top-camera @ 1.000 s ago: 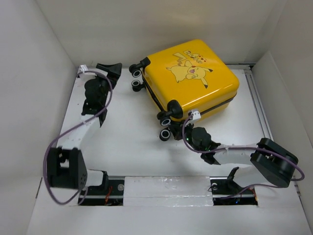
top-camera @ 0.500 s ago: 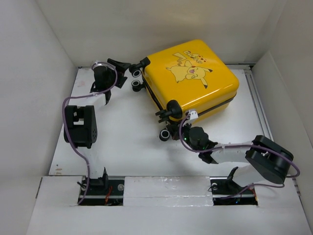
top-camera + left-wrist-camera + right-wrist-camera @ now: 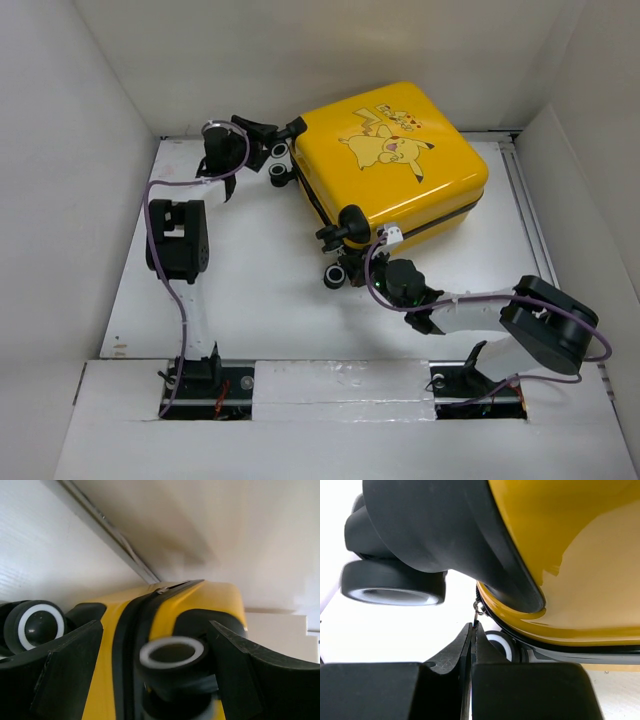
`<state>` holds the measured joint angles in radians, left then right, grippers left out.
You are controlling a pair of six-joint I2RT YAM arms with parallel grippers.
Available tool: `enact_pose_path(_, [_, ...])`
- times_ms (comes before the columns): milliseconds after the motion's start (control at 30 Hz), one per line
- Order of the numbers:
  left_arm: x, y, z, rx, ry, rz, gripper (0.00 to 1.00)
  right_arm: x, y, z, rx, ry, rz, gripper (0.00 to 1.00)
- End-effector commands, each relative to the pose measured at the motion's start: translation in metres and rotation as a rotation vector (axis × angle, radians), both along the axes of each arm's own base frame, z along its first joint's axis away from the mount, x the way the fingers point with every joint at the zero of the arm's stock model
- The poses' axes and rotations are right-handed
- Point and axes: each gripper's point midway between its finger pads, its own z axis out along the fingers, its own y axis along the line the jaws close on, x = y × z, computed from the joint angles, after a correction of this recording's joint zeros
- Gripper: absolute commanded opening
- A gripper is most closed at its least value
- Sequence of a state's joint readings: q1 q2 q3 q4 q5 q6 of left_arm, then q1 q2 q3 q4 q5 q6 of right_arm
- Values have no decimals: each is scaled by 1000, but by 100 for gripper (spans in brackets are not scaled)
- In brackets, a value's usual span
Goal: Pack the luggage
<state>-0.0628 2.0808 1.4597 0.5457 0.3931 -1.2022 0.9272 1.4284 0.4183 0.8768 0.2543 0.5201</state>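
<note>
The yellow luggage (image 3: 400, 150) lies flat and closed at the back of the table, cartoon side up, wheels pointing left. My left gripper (image 3: 275, 138) is at its back-left corner. In the left wrist view the left gripper (image 3: 155, 630) stands open, with a white-rimmed wheel (image 3: 172, 655) between its fingers (image 3: 65, 670) and the yellow shell (image 3: 220, 597) behind. My right gripper (image 3: 370, 260) is at the near-left corner. In the right wrist view the right gripper (image 3: 473, 627) is shut on the small metal zipper pull (image 3: 478, 611) hanging from the black zipper line of the luggage (image 3: 580, 555).
White walls box in the table (image 3: 250, 280) on the left, back and right. A metal rail (image 3: 525, 210) runs along the right side. Another wheel (image 3: 37, 625) sits to the left of my left fingers, and a caster wheel (image 3: 395, 585) hangs above my right jaws.
My left arm has swung from the back-left corner over to the luggage's rear wheels, and its jaws have narrowed a little around one. The right arm shifted slightly left, still gripping.
</note>
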Motion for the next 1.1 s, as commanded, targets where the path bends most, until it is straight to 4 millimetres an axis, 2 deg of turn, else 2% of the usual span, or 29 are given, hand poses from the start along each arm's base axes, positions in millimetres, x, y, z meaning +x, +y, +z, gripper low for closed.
enact_pose_path(0, [4, -14, 40, -20, -98, -39, 80, -40, 46, 31, 100, -32, 238, 0])
enact_pose_path(167, [5, -20, 54, -43, -118, -46, 72, -39, 45, 31, 100, -33, 229, 0])
enact_pose_path(267, [9, -20, 48, -51, -105, -44, 69, -39, 45, 31, 100, -33, 229, 0])
enact_pose_path(300, [8, -22, 53, -79, -107, -51, 69, -39, 45, 31, 100, -33, 229, 0])
enact_pose_path(333, [5, -30, 45, -91, -92, -69, 69, -39, 45, 31, 100, -33, 229, 0])
enact_pose_path(433, [2, -35, 45, -115, -100, -76, 71, -38, 44, 31, 100, -34, 219, 0])
enact_pose_path(533, [2, -35, 48, -135, -112, -74, 56, -38, 44, 35, 100, -46, 220, 0])
enact_pose_path(567, [2, -35, 49, -143, -108, -73, 43, -38, 43, 32, 93, -40, 220, 0])
enact_pose_path(633, [4, -33, 51, -143, -122, -56, 26, -38, 40, 33, 95, -43, 210, 0])
enact_pose_path(700, [6, -31, 51, -142, -122, -43, 5, -39, 39, 41, 107, -53, 210, 0])
enact_pose_path(733, [7, -30, 52, -149, -119, -32, 0, -40, 37, 36, 99, -46, 210, 0])
enact_pose_path(767, [5, -28, 52, -148, -123, -23, 0, -36, 33, 42, 110, -56, 198, 0])
enact_pose_path(800, [2, -26, 58, -137, -145, -16, 0, -33, 27, 37, 99, -48, 188, 0])
enact_pose_path(833, [-2, -26, 64, -138, -161, -17, 0, -31, 24, 47, 118, -63, 187, 0])
enact_pose_path(867, [-5, -24, 65, -115, -179, -8, 0, -33, 20, 45, 126, -51, 207, 0])
enact_pose_path(900, [-17, -20, 66, -113, -178, 6, 0, -21, 5, 43, 125, -51, 177, 0])
enact_pose_path(933, [-25, -19, 71, -101, -215, 3, 0, -16, -2, 57, 159, -69, 171, 0])
enact_pose_path(967, [-32, -16, 72, -90, -227, 16, 0, -13, -11, 50, 139, -47, 162, 0])
enact_pose_path(1000, [-53, -19, 63, -69, -219, 13, 0, 0, -24, 56, 139, -50, 142, 0])
enact_pose_path(1033, [-65, -17, 61, -69, -225, 13, 0, 5, -31, 61, 141, -53, 132, 0])
enact_pose_path(1067, [-79, -21, 69, -78, -284, 10, 0, 9, -41, 76, 132, -102, 118, 0])
